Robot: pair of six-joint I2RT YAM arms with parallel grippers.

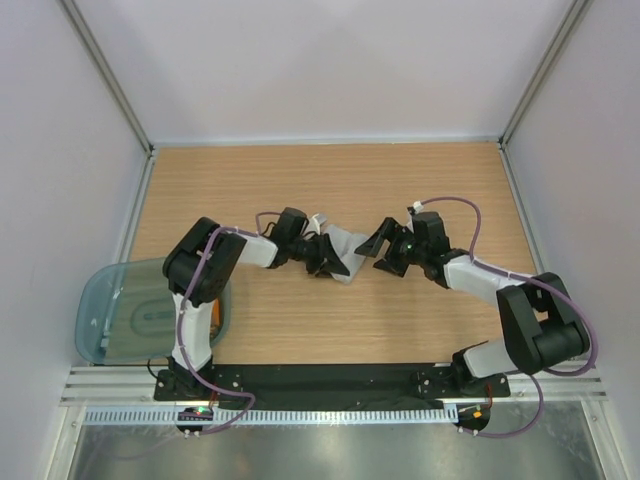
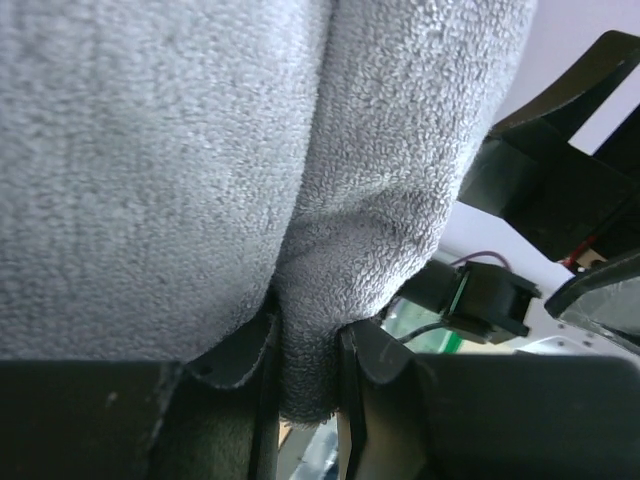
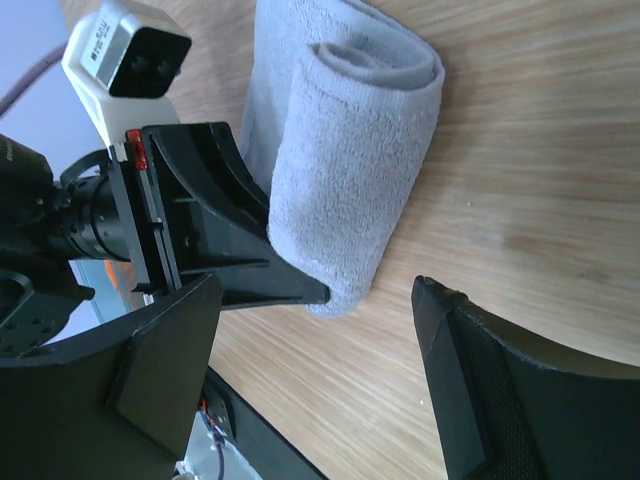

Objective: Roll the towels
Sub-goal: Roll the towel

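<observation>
**Grey towel folded at mid-table, left gripper pinching it**

The grey towel [image 1: 347, 248] sits on the wooden table [image 1: 300, 180], near the middle, between the two grippers. In the right wrist view it is folded over loosely into two thick lobes. A folded-over edge shows at its far end.

The left gripper [image 1: 332, 262] is clamped on the towel. The left wrist view shows a fold of grey terry squeezed in the narrow gap between its two black fingers [image 2: 262, 400]. The rest of the cloth bulges up over them and fills most of that view. In the right wrist view, one black finger of the left gripper lies against the near end of the towel.

The right gripper [image 1: 385, 250] is just beside the towel on its right side and points at the cloth's near end. Its jaws are spread wide, with only bare wood between them, and it holds nothing. Whether its fingertips brush the cloth, I can't tell.

The tub [image 1: 95, 300] is translucent teal plastic at the table's left edge. It is partly hidden under the left arm [image 1: 200, 265] and well apart from the towel, which lies outside it. I can't tell what the tub holds, as only a faint outline shows through the plastic.
</observation>
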